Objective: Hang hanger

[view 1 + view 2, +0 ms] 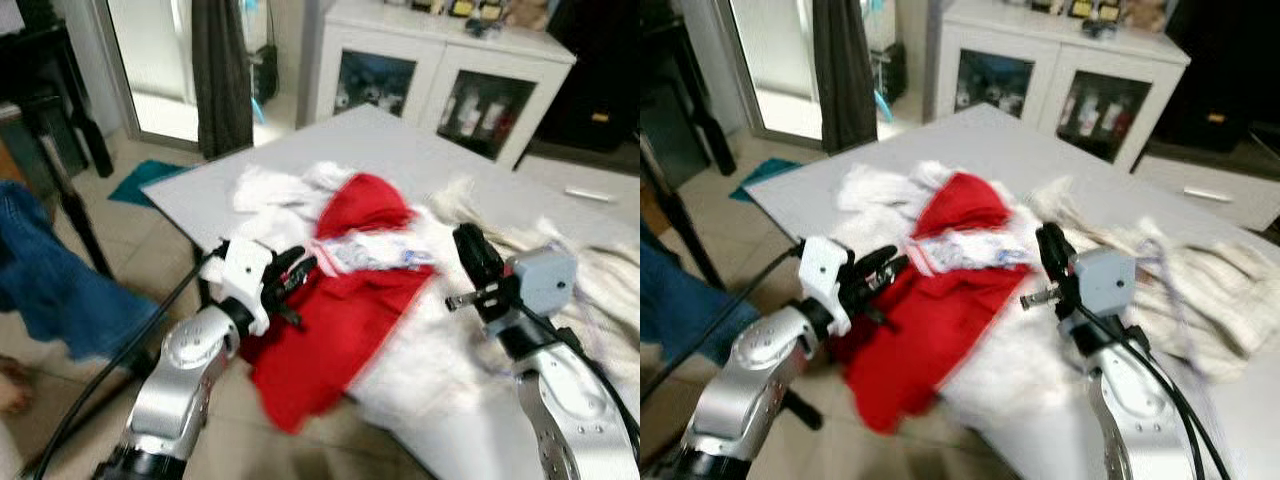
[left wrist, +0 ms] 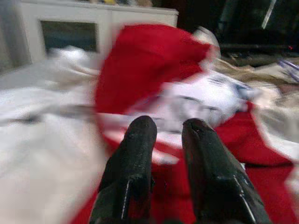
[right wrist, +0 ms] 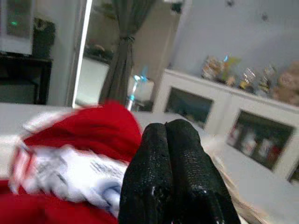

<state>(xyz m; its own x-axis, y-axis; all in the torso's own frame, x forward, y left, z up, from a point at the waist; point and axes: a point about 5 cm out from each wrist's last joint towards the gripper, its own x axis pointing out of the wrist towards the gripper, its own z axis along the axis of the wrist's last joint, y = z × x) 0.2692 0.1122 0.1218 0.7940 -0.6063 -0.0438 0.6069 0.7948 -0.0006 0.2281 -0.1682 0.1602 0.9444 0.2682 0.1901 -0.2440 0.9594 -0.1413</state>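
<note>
Denim, blue and blurred, hangs at the far left beside a dark stand leg, with a teal cloth on the tiled floor behind it. Next comes the left arm, raised at the near edge of the grey bench; its left pincer points at the red garment, the two fingers set a narrow gap apart with nothing between them, tips just over the red cloth. The garment spreads across the bench's near edge and droops over it; a white printed panel lies on its middle and a red hood-like fold rises behind that. White fabric is bunched on the bench behind the red piece. Part of a purple hanger can be made out among the clothes, on the cream knitted item at the right. Right of the red garment the right pincer points forward, about level, above pale cloth, its fingers pressed together and holding nothing. Further right a cream knitted item sprawls over the bench. At the back stands a white cabinet with glass doors, a dark curtain to its left.
</note>
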